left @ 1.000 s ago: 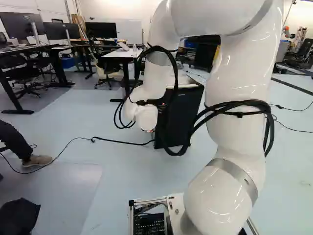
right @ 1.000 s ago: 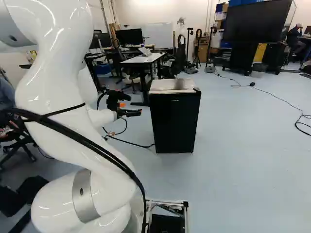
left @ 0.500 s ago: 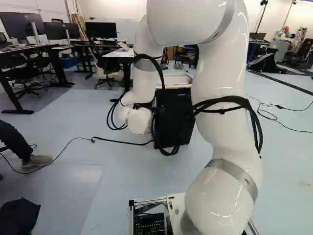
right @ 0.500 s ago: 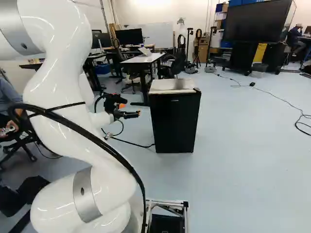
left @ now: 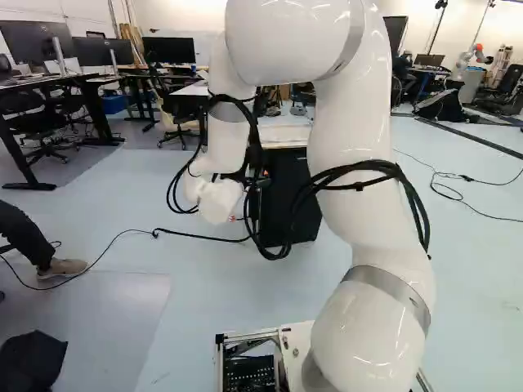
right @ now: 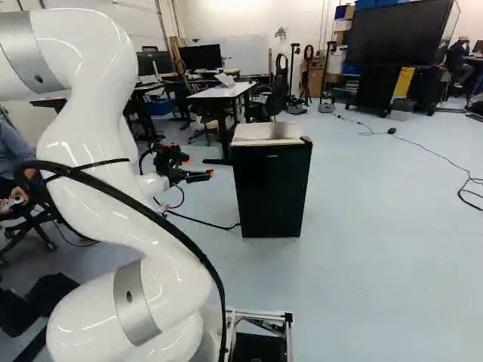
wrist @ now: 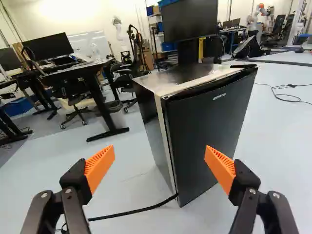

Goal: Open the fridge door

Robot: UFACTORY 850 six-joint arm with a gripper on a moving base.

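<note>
In the right base view my gripper hangs left of the black fridge, with a gap of floor showing between them. The wrist view shows the gripper open, its orange pads wide apart and nothing between them. Ahead of it stands the fridge, its dark door shut and facing obliquely, with a pale top. The left base view has the fridge partly hidden behind the arm and its cables; the fingers cannot be made out there.
A black cable runs over the floor to the fridge's foot. Behind the fridge are a white-topped table, chairs and a large screen. Another robot stands far back. A person's shoe rests on the floor at the left.
The arm has swung leftward in the left base view, uncovering more of the fridge's surroundings. In the right base view the gripper has drawn slightly away from the fridge. The base and fridge have stayed put.
</note>
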